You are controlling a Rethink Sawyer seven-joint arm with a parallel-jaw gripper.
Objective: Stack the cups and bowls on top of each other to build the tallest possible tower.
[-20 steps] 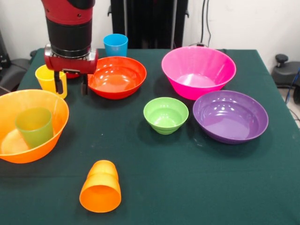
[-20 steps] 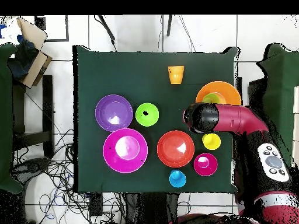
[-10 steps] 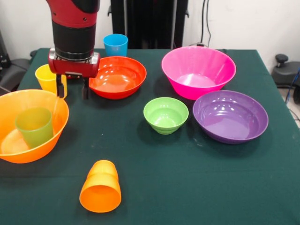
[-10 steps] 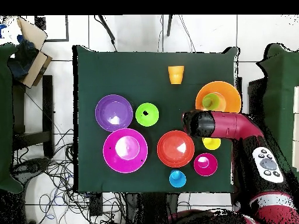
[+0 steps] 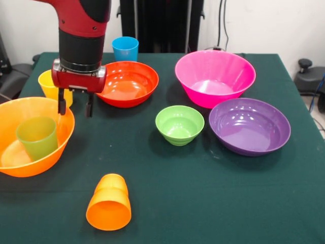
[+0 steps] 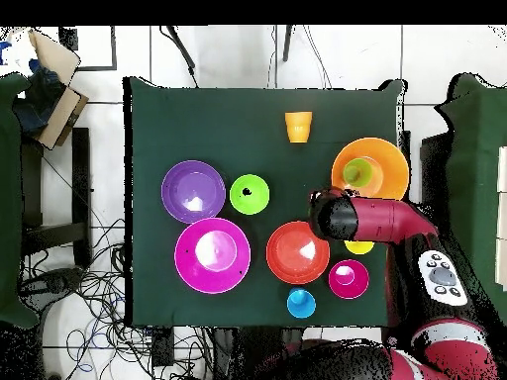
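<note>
Tool (image 5: 75, 108) empty, fingers apart, beside orange bowl (image 5: 56, 147).

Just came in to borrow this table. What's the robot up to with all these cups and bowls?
It is building a tower. The gripper hangs open and empty between the yellow cup and the big orange bowl, which already holds a green cup. An orange cup lies tipped over; the other bowls sit apart, unstacked.

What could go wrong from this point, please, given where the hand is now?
The open hand hangs between the yellow cup, the red-orange bowl and the large orange bowl, so a descent could clip a rim. The green cup leans inside the orange bowl and may tip when bumped.
</note>
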